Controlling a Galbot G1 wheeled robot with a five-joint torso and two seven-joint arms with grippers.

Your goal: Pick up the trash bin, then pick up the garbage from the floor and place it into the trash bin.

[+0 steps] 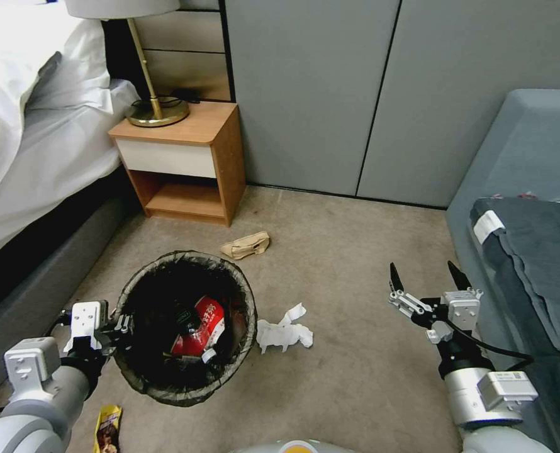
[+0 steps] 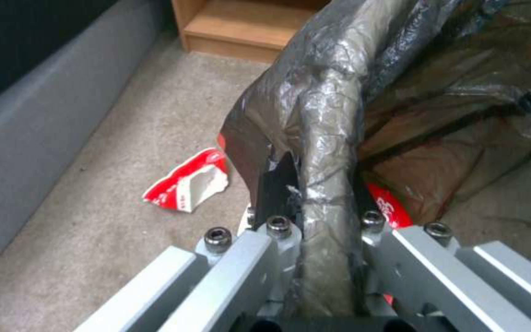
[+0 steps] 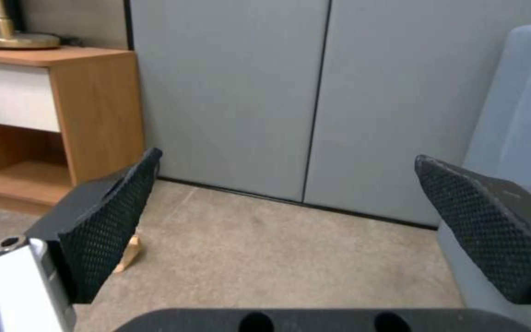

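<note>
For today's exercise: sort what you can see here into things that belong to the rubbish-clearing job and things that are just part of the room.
Part of the job:
trash bin, rim clamped in the left tool
white tissue wad
tan paper bag
yellow snack packet
red-and-white wrapper on the carpet
right tool, open and empty

Just there:
nightstand
lamp
bed
sofa

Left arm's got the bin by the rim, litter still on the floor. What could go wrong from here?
1. The left gripper pinches only the rim and liner of the trash bin, so the bin may tilt or slip.
2. The red wrapper lies beside the bin, easy to overlook.
3. The open right gripper is nearest the tissue wad, close to the bin's side.
</note>
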